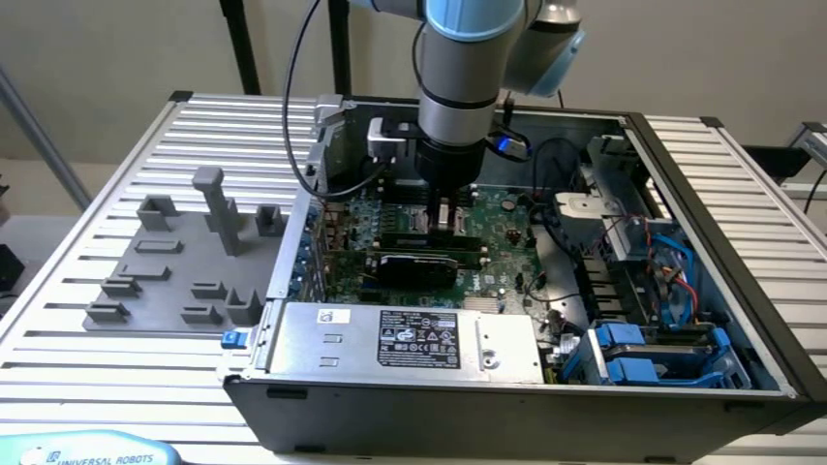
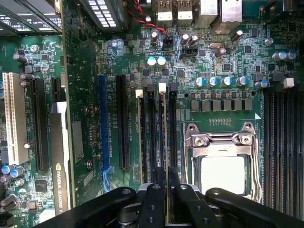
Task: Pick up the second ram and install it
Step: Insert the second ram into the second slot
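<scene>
On the exterior view's left we see a grey fixture plate (image 1: 168, 262) with upright blocks resting on the slatted table (image 1: 77, 320), well apart from the motherboard (image 1: 505, 228) that serves as our landmark. The open computer case (image 1: 723, 223) surrounds that board, and a silver power supply (image 1: 407, 339) lies just beside the board's near edge, hiding part of it.

Above the middle of the motherboard the arm (image 1: 468, 58) comes straight down, and the gripper (image 1: 446, 221) reaches the board's memory slots. In the wrist view the gripper (image 2: 166, 183) has its two black fingers (image 2: 156, 199) pressed close against the second ram (image 2: 165, 133), which we see edge-on as a thin strip standing in the slot area just beside the silver processor socket (image 2: 222, 156). So the jaws are closed on the stick. Whether it is fully seated in its slot we cannot tell, since its lower end is hidden behind the fingers.

Further along the exterior view's right, beyond the motherboard, blue drive brackets (image 1: 646, 354) and a tangle of cables (image 1: 646, 252) sit against the case wall; the details there are hard to make out.
</scene>
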